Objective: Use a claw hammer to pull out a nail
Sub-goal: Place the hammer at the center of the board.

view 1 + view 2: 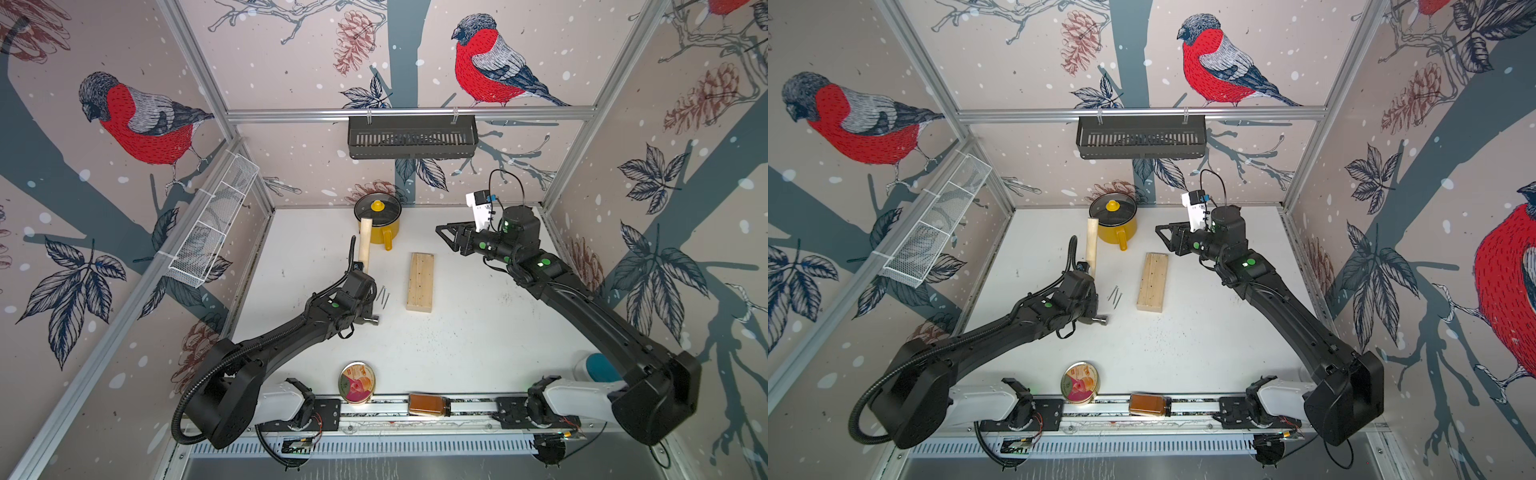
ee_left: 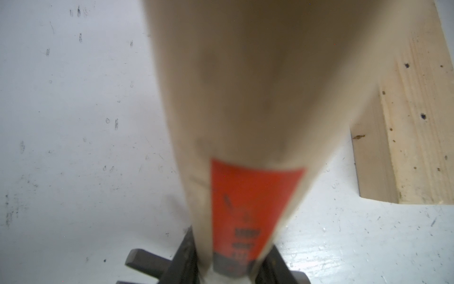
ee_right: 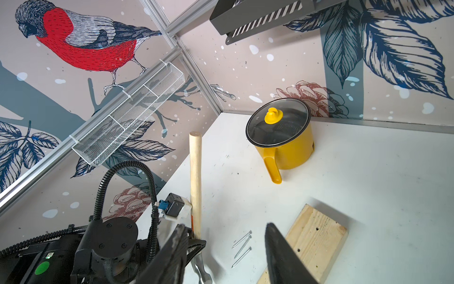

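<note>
Steel-headed and top-heavy, the claw hammer (image 1: 365,245) is judged stiff and best taken low on its wooden handle, close to the head. Exactly there it is clamped by the left gripper (image 1: 360,289), head down near the table (image 1: 457,332), handle pointing toward the yellow pot (image 1: 390,228). Farther back, the right gripper (image 1: 444,233) is held parted, empty.

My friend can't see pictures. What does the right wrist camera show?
The left claw holds a wooden-handled hammer upright on a white table, seen past the open right claw. Three loose nails lie beside a wooden block, and a yellow pot with a glass lid stands near the wall.
</note>
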